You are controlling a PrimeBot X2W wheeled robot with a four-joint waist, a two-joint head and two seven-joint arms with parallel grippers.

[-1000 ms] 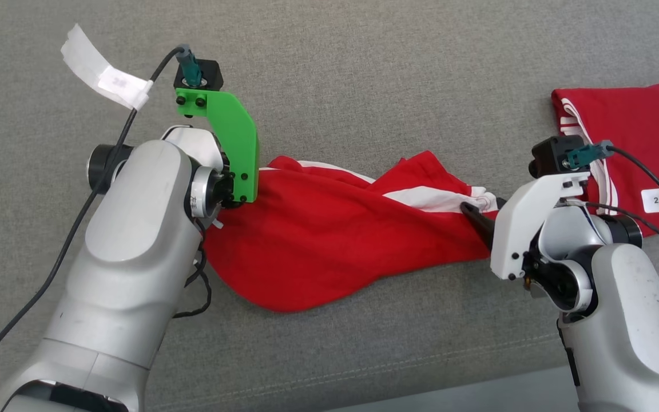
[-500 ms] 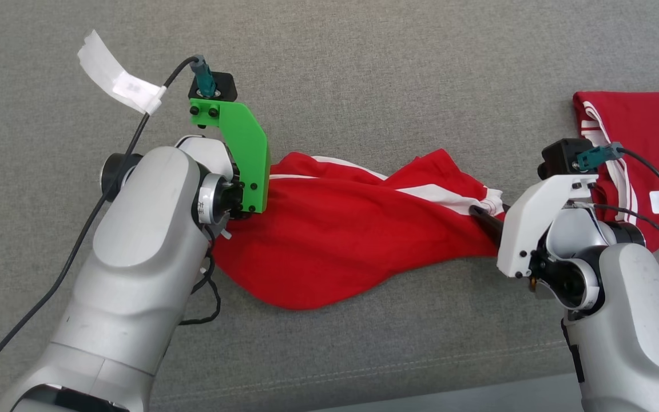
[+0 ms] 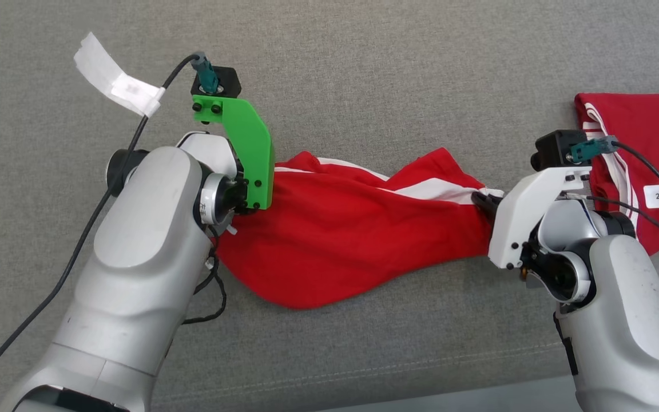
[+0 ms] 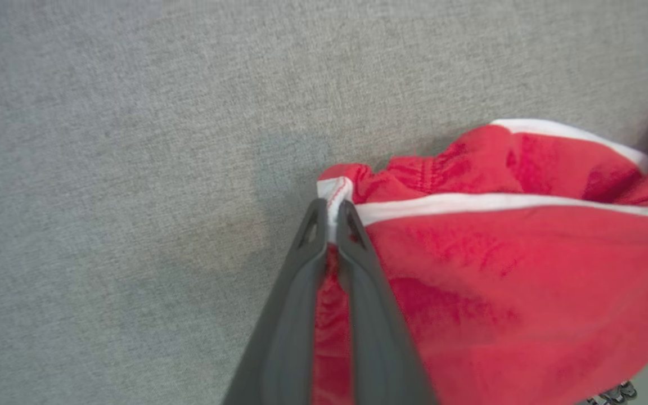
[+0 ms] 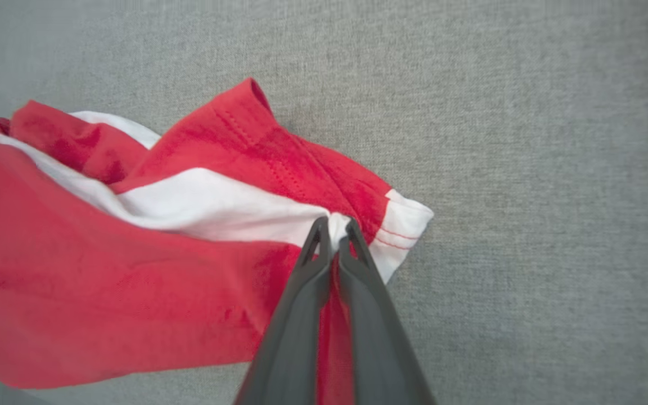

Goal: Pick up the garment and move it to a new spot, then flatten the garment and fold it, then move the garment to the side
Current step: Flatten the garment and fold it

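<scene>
- Two grippers, both clamped on cloth: the left gripper [image 4: 331,211] pinches the garment [image 3: 352,240] at its white-trimmed left corner, and the right gripper [image 5: 334,228] pinches the white-trimmed right corner.
- One garment, red with white stripes, lying crumpled between the two arms on the grey surface [image 3: 364,68], mid-scene.
- One second red garment [image 3: 650,131], far right, beyond the right arm.
- Step in hand, as judged: the pick-up; grips are made, the lift has not yet begun.
- Next move calls for raising both corners together and keeping them spread, so the cloth hangs clear for carrying.
</scene>
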